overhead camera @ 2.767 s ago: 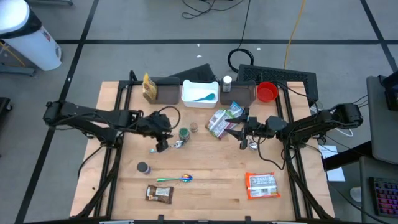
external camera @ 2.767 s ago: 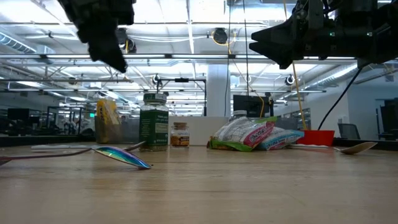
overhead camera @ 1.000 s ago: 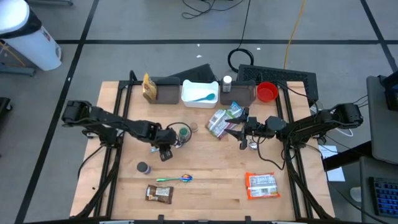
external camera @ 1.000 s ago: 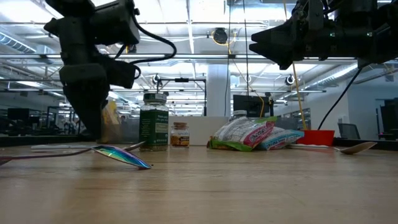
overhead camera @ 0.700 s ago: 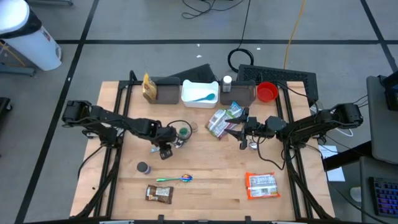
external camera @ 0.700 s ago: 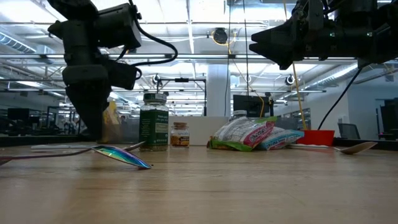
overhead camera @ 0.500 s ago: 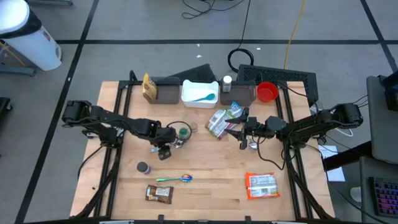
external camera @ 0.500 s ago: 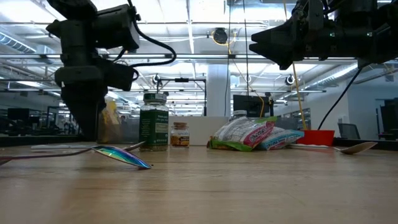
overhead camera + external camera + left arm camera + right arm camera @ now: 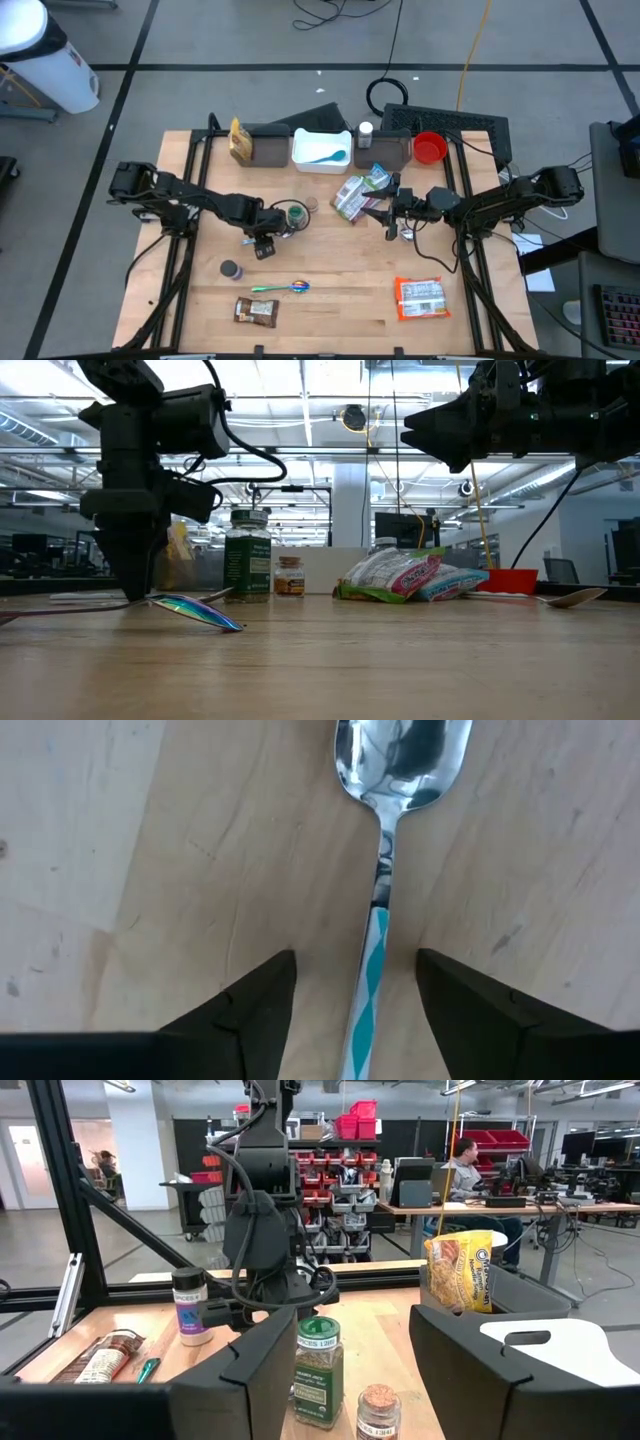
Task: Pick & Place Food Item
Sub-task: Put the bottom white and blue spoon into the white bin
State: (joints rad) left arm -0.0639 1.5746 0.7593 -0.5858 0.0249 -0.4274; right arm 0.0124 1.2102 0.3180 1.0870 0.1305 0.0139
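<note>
left gripper [image 9: 355, 1005] fingers (parted) straddling spoon [image 9: 395, 780]

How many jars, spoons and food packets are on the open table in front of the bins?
Jars: 3 (green-lidded, cork-topped, dark-lidded)
Spoons: 3 (teal-handled, iridescent, silver)
Packets: 4 (striped bag, blue bag, bar, orange packet)
Total: 10

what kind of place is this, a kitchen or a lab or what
Most likely a robotics lab or workshop, not a kitchen. Shelving with red storage bins fills the room behind, a person sits at a workbench, and cables trail over the concrete floor beside the wooden table.
</note>
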